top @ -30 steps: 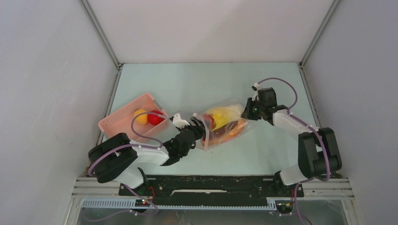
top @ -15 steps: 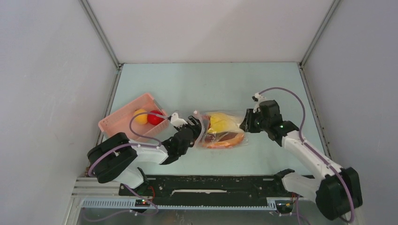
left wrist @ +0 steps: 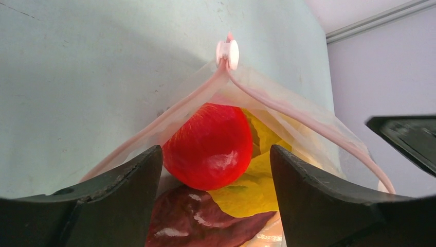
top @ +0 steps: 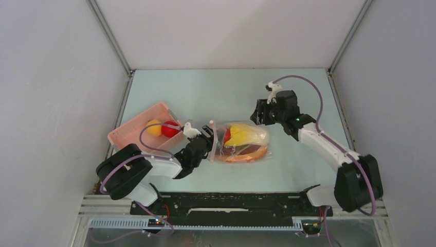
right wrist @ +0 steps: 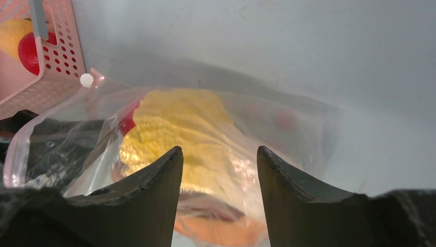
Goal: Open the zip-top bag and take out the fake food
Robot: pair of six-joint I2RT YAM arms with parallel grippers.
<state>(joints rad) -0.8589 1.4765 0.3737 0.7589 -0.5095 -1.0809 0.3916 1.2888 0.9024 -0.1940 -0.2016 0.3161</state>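
Clear zip-top bag (top: 241, 143) unzipped; some fake food (top: 168, 128) out in pink basket (top: 134, 121), rest inside; left gripper (left wrist: 216, 152), right gripper (right wrist: 218, 152) spread, empty.

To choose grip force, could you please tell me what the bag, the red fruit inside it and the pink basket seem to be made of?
The zip-top bag: thin clear plastic film, glossy; it crinkles and glints.
The red fruit: probably hard moulded plastic, shiny, with sharp highlights.
The pink basket: rigid plastic, matte-looking, perforated walls.
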